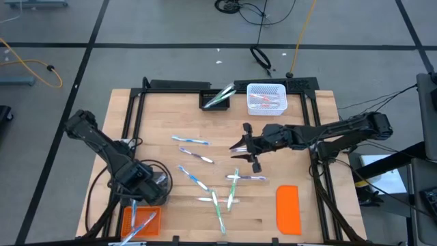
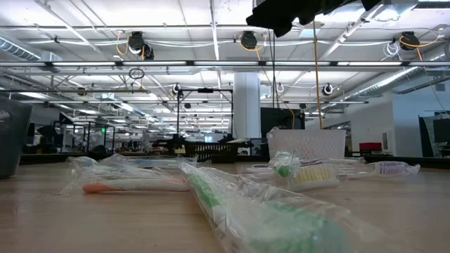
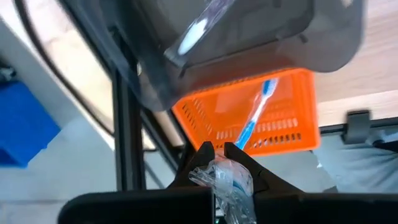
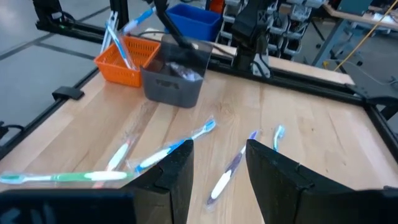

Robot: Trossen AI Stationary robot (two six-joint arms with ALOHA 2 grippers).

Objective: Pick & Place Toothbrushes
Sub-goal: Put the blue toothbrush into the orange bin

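Several toothbrushes point(image 1: 205, 171) lie scattered mid-surface in the high view; the left gripper point(image 1: 136, 205) hangs over the orange basket point(image 1: 141, 222) (one blue brush inside), the right gripper point(image 1: 240, 147) reaches over the scatter. Low view: wrapped brushes close up, a white basket point(image 2: 307, 144) behind. Left wrist: fingers point(image 3: 239, 158) clamped on a wrapped toothbrush point(image 3: 227, 180). Right wrist: fingers point(image 4: 177, 168) parted, empty, above brushes; grey bin point(image 4: 174, 78) beyond

A bunch of thin white-handled toothbrushes in clear plastic wrappers point(image 1: 205, 171) lie flat, scattered mid-table at all angles, with blue, green, pink and purple accents. One blue-accented wrapped toothbrush point(image 3: 256, 115) leans tilted in the orange basket, and another wrapped one point(image 3: 227, 180) is pinched upright.
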